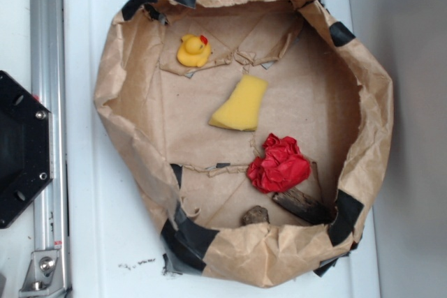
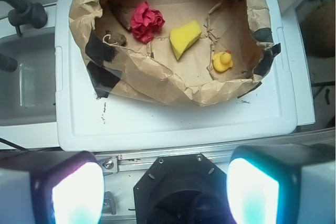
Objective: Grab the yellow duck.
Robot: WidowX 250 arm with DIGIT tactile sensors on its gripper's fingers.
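yellow duck [image 1: 193,51] in paper basin [image 1: 363,102], gripper [image 2: 165,192] spread wide, no legible writing

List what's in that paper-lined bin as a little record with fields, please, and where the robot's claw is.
container: brown paper basket, rim patched with black tape
target: yellow duck, near one edge, untouched
beside it: yellow sponge, apart from the duck
other items: red crumpled wad, dark wood piece, small brown lump
gripper: gripper open, far from the basket, holding nothing
surface: white lid
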